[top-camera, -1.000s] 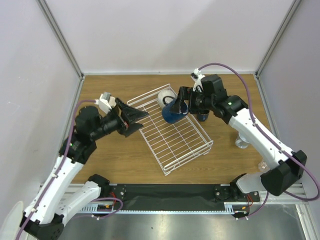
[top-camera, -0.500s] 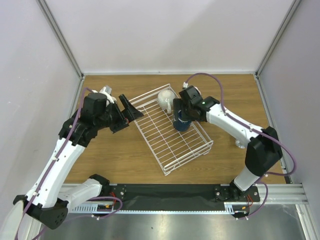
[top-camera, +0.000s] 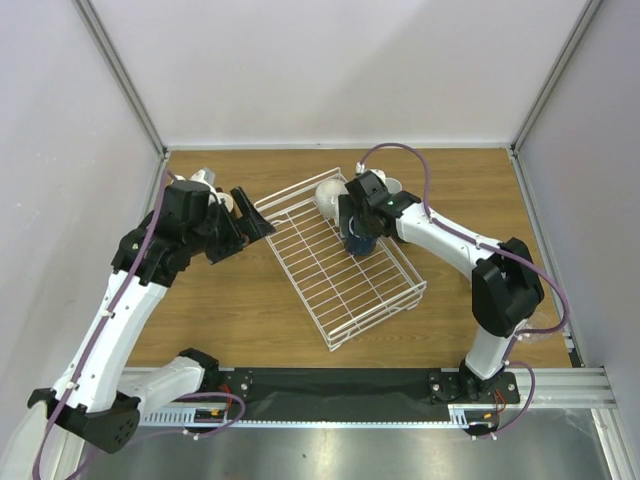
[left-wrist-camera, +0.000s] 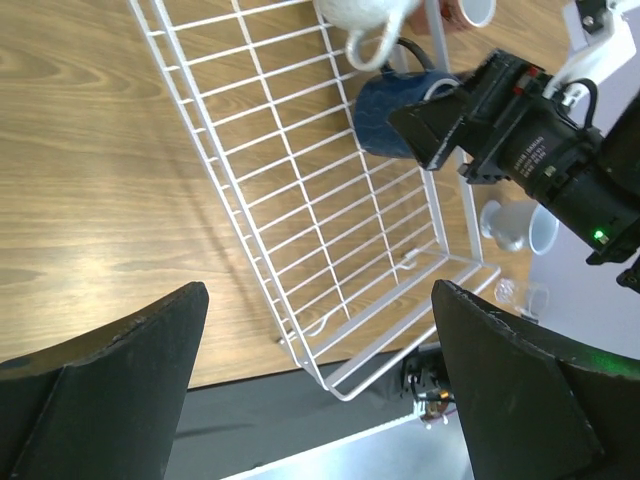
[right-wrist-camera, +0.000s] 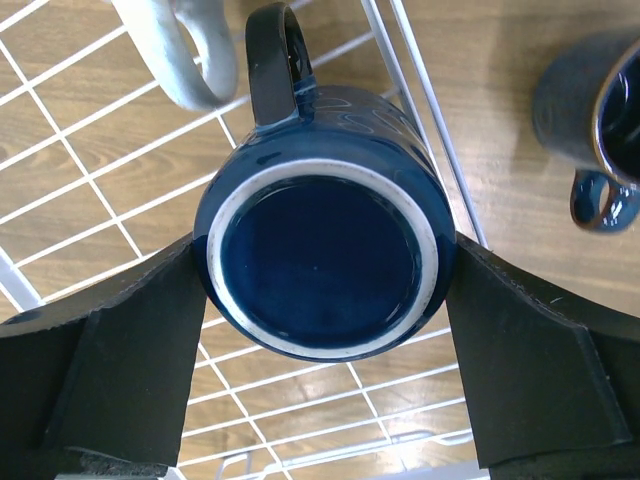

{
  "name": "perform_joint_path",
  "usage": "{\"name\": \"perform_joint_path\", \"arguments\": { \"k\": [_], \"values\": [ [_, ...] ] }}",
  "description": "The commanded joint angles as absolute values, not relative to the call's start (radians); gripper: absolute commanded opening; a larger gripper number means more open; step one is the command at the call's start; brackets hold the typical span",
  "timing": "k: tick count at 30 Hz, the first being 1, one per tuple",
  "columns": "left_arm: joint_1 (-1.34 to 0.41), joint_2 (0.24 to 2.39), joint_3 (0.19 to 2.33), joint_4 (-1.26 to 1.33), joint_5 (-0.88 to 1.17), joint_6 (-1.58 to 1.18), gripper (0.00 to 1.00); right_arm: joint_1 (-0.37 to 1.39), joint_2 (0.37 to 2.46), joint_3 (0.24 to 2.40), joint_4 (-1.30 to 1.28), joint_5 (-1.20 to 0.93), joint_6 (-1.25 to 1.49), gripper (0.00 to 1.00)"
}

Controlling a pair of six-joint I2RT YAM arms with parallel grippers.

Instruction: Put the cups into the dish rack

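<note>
The white wire dish rack (top-camera: 301, 290) lies at an angle in the middle of the table. A cream-white mug (top-camera: 328, 195) sits in its far corner. My right gripper (top-camera: 360, 238) is shut on a navy blue mug (right-wrist-camera: 325, 260). It holds the mug upside down, base toward the camera, over the rack wires (right-wrist-camera: 415, 90) right beside the cream mug's handle (right-wrist-camera: 195, 55). My left gripper (top-camera: 245, 232) is open and empty at the rack's far left corner. It also shows in the left wrist view (left-wrist-camera: 320, 290), above the rack (left-wrist-camera: 236, 200).
A dark navy mug (right-wrist-camera: 600, 110) stands on the table just outside the rack's right rim. A pale grey-blue mug (left-wrist-camera: 520, 225) and a salmon-pink mug (left-wrist-camera: 470, 10) stand on the table beyond the rack. Grey walls enclose the table.
My right gripper has carried the navy mug down into the rack beside the cream mug. My left arm has drawn back toward the far left.
</note>
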State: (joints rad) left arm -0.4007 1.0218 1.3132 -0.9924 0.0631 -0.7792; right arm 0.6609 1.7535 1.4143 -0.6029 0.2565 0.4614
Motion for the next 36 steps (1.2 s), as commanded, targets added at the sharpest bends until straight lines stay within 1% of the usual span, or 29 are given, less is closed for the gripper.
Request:
{"name": "perform_joint_path", "arguments": {
  "k": [1, 3, 4, 6, 7, 9, 10, 12, 13, 15, 19, 29, 33, 34, 36],
  "values": [
    [-0.362, 1.006, 1.322, -1.008, 0.066, -0.747, 1.0, 0.664, 1.767, 1.488, -0.538, 0.305, 0.437, 0.0],
    [-0.345, 1.009, 1.325, -1.014, 0.074, -0.742, 1.0, 0.663, 1.776, 1.5, -0.543, 0.304, 0.431, 0.06],
    [-0.344, 1.011, 1.327, -1.012, 0.08, -0.741, 1.0, 0.663, 1.781, 1.5, -0.546, 0.293, 0.426, 0.17],
    [-0.341, 1.017, 1.325, -1.008, 0.095, -0.742, 1.0, 0.661, 1.784, 1.509, -0.552, 0.288, 0.42, 0.3],
    [-0.341, 1.017, 1.322, -1.006, 0.098, -0.744, 1.0, 0.661, 1.787, 1.509, -0.554, 0.279, 0.416, 0.41],
    [-0.341, 1.022, 1.316, -1.006, 0.107, -0.742, 1.0, 0.661, 1.79, 1.519, -0.564, 0.278, 0.413, 0.52],
    [-0.341, 1.023, 1.313, -1.008, 0.107, -0.742, 1.0, 0.661, 1.792, 1.52, -0.571, 0.279, 0.408, 0.65],
    [-0.341, 1.022, 1.307, -1.012, 0.104, -0.744, 1.0, 0.663, 1.79, 1.522, -0.575, 0.278, 0.407, 0.74],
    [-0.341, 1.022, 1.307, -1.017, 0.094, -0.744, 1.0, 0.663, 1.789, 1.522, -0.58, 0.275, 0.403, 0.8],
    [-0.341, 1.026, 1.312, -1.025, 0.097, -0.736, 1.0, 0.661, 1.776, 1.525, -0.584, 0.272, 0.402, 0.83],
    [-0.341, 1.038, 1.331, -1.045, 0.077, -0.733, 1.0, 0.66, 1.758, 1.525, -0.594, 0.267, 0.391, 1.0],
    [-0.341, 1.034, 1.335, -1.054, 0.094, -0.764, 1.0, 0.646, 1.749, 1.569, -0.632, 0.247, 0.348, 1.0],
    [-0.341, 1.038, 1.341, -1.058, 0.017, -0.75, 1.0, 0.643, 1.681, 1.601, -0.66, 0.232, 0.342, 1.0],
    [-0.341, 1.066, 1.348, -1.072, -0.042, -0.746, 1.0, 0.643, 1.649, 1.614, -0.692, 0.218, 0.348, 1.0],
    [-0.341, 1.11, 1.393, -1.094, -0.099, -0.729, 1.0, 0.641, 1.62, 1.641, -0.733, 0.196, 0.353, 1.0]
  ]
}}
